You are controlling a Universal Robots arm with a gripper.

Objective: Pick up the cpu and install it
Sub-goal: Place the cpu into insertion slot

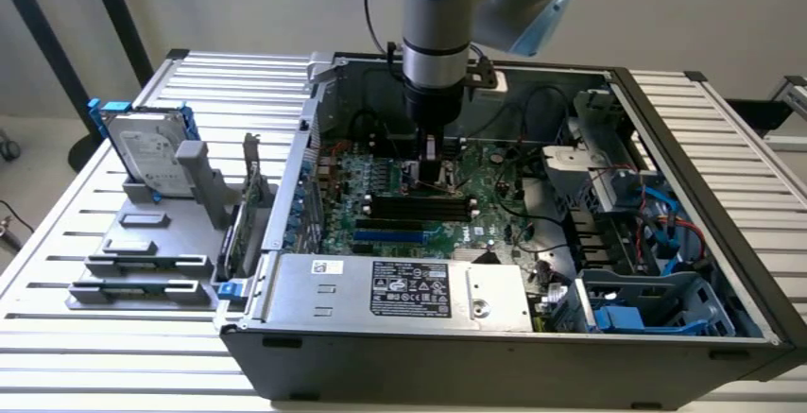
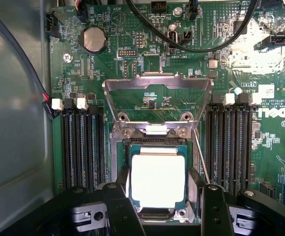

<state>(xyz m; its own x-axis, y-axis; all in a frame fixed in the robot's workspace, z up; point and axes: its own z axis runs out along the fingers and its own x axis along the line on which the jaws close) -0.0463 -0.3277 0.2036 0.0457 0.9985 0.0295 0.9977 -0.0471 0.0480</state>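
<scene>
a plain pale grey wall (image 1: 252, 7) stands behind the scene. the work surface is a white table of ribbed metal slats (image 1: 38, 271). two thin black poles (image 1: 120, 11) slant across the wall at the exterior view's left, above a strip of pale floor (image 1: 44, 129). the light is soft and even.
</scene>
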